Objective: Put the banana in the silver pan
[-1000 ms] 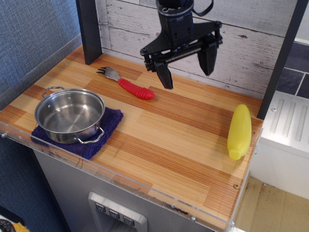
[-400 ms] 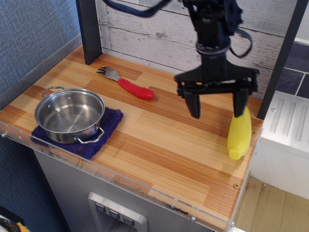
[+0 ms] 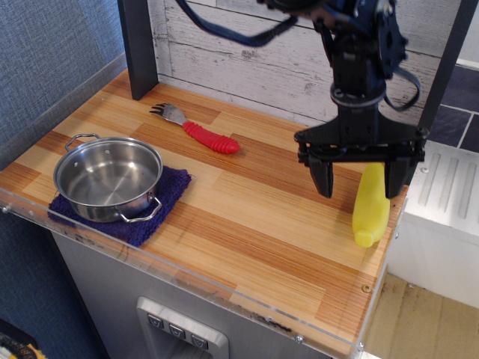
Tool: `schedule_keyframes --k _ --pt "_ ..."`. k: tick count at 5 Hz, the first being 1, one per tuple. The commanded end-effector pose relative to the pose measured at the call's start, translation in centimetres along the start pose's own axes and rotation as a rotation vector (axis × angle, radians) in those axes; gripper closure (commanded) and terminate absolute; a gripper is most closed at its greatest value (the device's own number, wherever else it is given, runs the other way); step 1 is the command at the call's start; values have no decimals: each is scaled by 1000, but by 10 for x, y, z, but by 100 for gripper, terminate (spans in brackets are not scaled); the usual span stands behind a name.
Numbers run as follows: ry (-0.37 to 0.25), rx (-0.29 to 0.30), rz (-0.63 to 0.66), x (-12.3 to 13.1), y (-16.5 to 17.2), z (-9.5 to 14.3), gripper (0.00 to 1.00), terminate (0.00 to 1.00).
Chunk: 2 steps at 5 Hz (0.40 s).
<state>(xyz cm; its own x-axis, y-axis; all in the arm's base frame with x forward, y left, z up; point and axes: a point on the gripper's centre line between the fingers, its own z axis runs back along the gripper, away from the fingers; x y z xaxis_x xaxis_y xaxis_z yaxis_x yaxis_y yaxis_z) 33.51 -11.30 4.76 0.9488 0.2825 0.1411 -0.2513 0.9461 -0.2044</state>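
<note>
Single view from above the front edge: the gripper (image 3: 361, 172) hangs over the right end of the striped wood-laminate surface (image 3: 247, 217), its two black fingers (image 3: 324, 176) spread wide and holding nothing. The banana (image 3: 371, 205), smooth plain yellow plastic, stubby and nearly straight, lies near the right edge; its upper end shows between the fingers, close by the right one, its blunt end pointing to 6 o'clock below them. Far to 9 o'clock, the silver pan (image 3: 109, 178), round shiny steel with wire loop handles, sits on a dark blue cloth (image 3: 156, 209). A spork (image 3: 196, 128) with a ribbed red handle lies at 10 o'clock.
</note>
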Motion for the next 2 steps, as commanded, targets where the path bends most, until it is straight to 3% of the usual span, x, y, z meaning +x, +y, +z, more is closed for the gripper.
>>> schedule_keyframes --k 1,2 --pt "-23 28 -36 -5 -5 -4 0 0" --pt "-14 34 -45 -5 -7 -12 0 0"
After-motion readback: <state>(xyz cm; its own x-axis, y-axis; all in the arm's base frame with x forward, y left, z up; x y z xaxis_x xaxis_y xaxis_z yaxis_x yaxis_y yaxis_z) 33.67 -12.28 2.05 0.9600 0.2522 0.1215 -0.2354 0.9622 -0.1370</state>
